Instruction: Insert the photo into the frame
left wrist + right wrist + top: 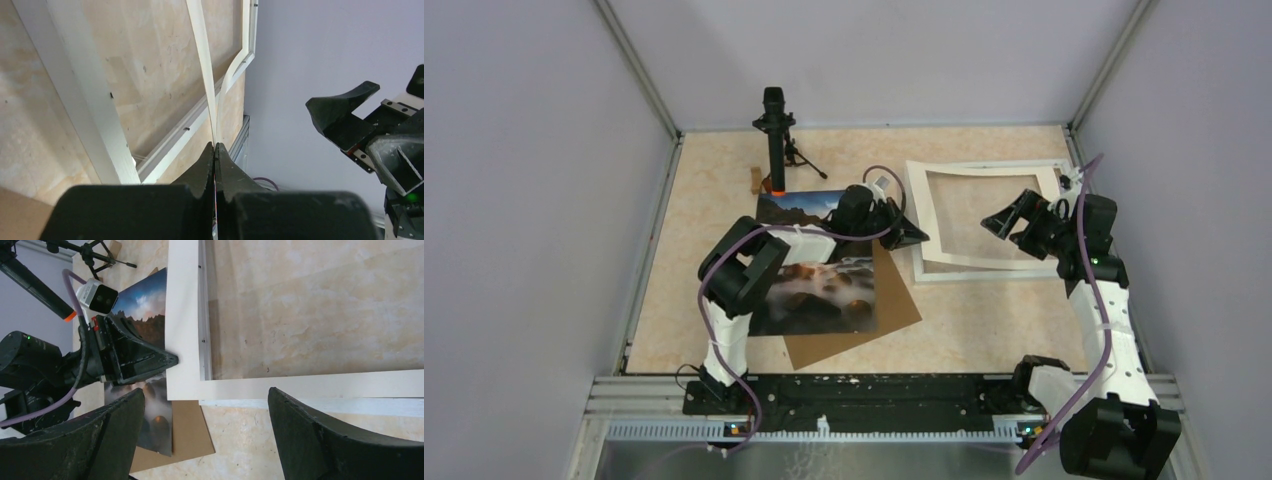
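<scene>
One edge of the white mat sits pinched in left gripper [920, 238] (right gripper [1007, 213] agape).

Beige marbled tabletop [984, 330], grey walls on three sides. Upper right: thin white rectangular picture frame [990, 268] lying flat, with a second white layer sitting skewed on top. Centre: plain brown cardboard sheet [896, 305], rotated, flat on the table. Dark seascape paper print [824, 290] overlaps it and covers most of its left part. Upper centre-left: black cylindrical device on small tripod [775, 140], with a small wooden block [756, 180] just left of it.
</scene>
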Available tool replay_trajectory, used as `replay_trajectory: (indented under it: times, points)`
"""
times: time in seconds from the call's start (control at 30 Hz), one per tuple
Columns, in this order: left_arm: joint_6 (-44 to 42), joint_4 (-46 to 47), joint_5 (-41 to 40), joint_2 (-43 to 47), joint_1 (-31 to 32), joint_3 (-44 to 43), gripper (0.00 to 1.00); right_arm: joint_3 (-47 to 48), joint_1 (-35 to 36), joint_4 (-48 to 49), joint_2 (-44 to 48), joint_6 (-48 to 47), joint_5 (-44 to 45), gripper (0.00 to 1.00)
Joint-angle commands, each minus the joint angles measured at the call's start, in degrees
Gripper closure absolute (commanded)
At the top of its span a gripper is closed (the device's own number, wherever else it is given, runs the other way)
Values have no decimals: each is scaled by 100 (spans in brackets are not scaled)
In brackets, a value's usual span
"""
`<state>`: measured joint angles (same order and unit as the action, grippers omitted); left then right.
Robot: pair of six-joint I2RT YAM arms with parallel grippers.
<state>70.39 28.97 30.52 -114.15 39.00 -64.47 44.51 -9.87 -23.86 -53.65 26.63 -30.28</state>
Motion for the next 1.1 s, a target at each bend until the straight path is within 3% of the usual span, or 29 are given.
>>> replay_trajectory:
  times: [0.0, 0.53, 0.77, 1.07]
  points:
    - [-58, 76, -6, -340, 35, -414, 100, 40, 29, 127, 63, -7, -43, 9]
    - [-334, -648, -3, -980, 146, -1277, 99, -39, 33, 144, 101, -4, -83, 9]
    - [-1017, -1735, -319, -871, 158, -1666, 77, -128, 29, 208, 100, 16, -113, 9]
    - [-1610, -2763, -492, -499, 171, -1888, 34, -237, 29, 334, 75, 70, -153, 9]
